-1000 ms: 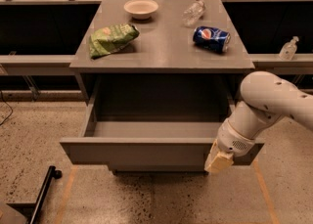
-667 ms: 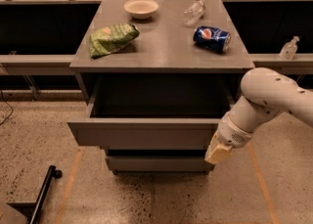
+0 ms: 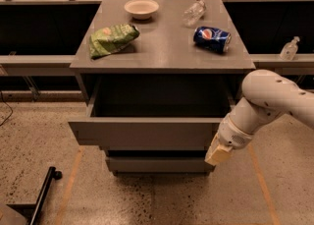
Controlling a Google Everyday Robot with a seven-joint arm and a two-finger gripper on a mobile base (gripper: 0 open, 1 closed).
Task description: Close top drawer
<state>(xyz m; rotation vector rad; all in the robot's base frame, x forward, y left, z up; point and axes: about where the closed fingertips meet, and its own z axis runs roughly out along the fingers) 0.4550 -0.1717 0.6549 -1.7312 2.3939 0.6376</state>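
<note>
The top drawer (image 3: 144, 133) is a wide matte-grey drawer with a plain front panel. It stands partly open under the grey cabinet top (image 3: 164, 47), and its dark inside looks empty. My gripper (image 3: 219, 154) is at the drawer's right front corner, pressed against the right end of the front panel. The white arm (image 3: 272, 101) comes in from the right. A lower grey drawer front (image 3: 159, 164) shows beneath.
On the cabinet top lie a green chip bag (image 3: 112, 40), a white bowl (image 3: 142, 8), a blue Pepsi can (image 3: 212, 39) and a clear plastic bottle (image 3: 194, 12). Another bottle (image 3: 288, 49) stands on the right ledge. A black bar (image 3: 41, 194) lies on the floor, lower left.
The top drawer has slid inward toward the cabinet, and my gripper has moved with its front panel. The items on top have not moved.
</note>
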